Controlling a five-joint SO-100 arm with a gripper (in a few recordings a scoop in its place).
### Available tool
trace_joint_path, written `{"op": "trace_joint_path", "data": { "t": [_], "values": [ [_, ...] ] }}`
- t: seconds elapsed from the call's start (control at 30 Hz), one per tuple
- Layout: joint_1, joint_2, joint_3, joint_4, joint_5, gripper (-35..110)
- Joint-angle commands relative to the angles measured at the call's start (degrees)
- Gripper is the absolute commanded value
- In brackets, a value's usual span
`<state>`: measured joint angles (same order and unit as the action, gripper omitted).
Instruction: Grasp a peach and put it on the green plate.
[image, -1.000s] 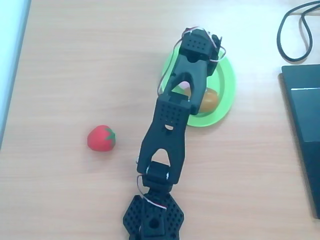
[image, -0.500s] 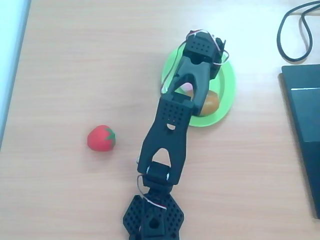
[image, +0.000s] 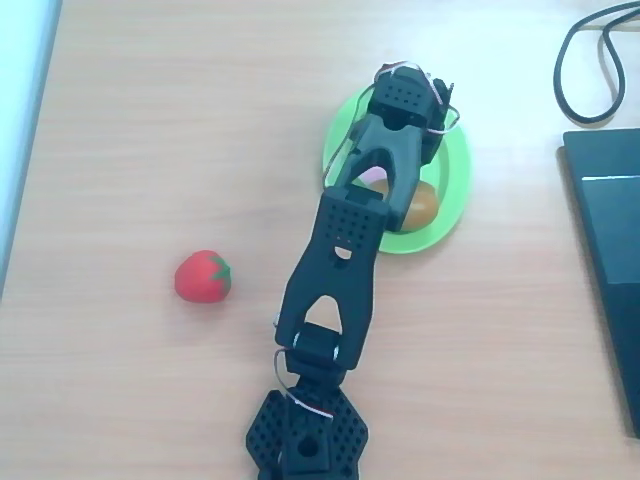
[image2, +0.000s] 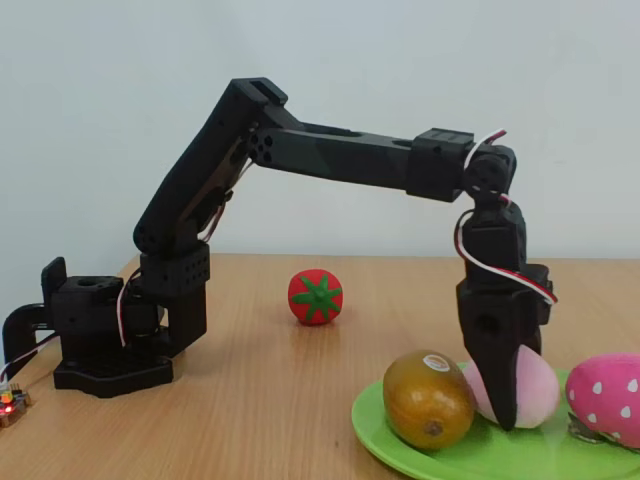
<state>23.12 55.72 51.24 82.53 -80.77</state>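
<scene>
Between gripper fingers: peach.

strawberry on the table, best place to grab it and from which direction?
Take the strawberry from straight above, fingers across its red body at the widest part. It sits alone on bare table, away from the plate, so every side is free. It looks roundish, with the green leaf cap facing sideways; closing on the red flanks avoids the leaves.
</scene>
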Motion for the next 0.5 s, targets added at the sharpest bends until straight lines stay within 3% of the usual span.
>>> {"op": "trace_joint_path", "data": {
  "t": [0.0, 0.47],
  "values": [
    [0.1, 4.4, -0.9, 2.0, -0.2, 52],
    [0.5, 10.1, -1.8, 7.2, -0.2, 59]
  ]
}}
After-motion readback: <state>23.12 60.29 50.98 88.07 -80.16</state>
